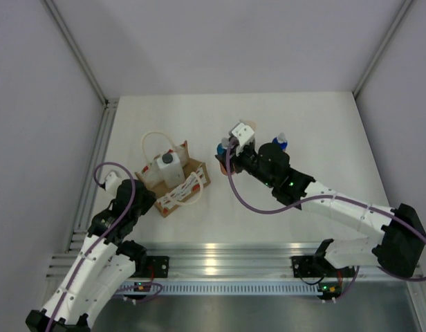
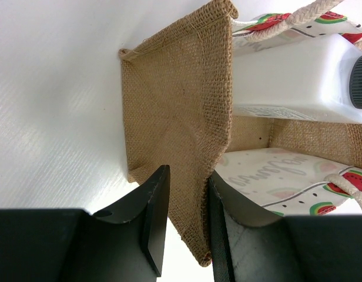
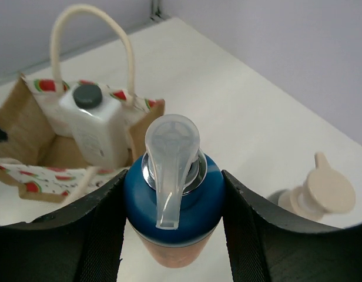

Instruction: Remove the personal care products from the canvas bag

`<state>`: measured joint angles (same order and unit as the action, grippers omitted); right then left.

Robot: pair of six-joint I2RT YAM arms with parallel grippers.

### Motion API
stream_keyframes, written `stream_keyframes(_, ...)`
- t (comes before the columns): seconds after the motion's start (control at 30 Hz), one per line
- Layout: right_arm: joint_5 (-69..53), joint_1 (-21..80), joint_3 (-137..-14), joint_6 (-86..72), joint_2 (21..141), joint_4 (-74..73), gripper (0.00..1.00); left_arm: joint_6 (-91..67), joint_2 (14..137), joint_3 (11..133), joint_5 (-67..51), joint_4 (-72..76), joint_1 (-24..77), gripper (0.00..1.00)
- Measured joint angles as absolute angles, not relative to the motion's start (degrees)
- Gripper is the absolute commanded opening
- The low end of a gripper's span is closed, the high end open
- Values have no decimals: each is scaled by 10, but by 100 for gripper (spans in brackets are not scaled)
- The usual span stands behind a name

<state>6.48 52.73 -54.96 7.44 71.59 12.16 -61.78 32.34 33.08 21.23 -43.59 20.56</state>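
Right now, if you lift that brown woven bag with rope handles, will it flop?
Probably floppy: the brown woven fabric bag has creased, leaning walls. The white square dark-capped bottle inside would likely make it sag or tip.

left gripper point(image 2: 187, 176) pinched tight on the canvas bag point(image 2: 175, 117) edge — right gripper point(image 3: 174, 179) clamped round a blue-capped bottle point(image 3: 169, 211), arm stretched out

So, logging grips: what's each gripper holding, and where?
Right gripper: the orange bottle, by its blue cap; left gripper: the canvas bag, by its wall.
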Motion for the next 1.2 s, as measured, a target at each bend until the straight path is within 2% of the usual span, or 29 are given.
stream_keyframes(0.23, 51, 441, -444, 14, 713, 158, 0, -614, 324, 331, 210, -436, 206, 35)
stream_keyframes(0.43, 36, 405, -395, -21, 712, 224, 0, -613, 323, 331, 210, -436, 206, 35)
stream_keyframes(0.83, 16, 389, -361, -43, 783, 369, 0, -610, 323, 331, 210, -436, 206, 35)
stream_keyframes(1.2, 13, 389, -336, -26, 861, 421, 0, -606, 323, 331, 209, -435, 206, 35)
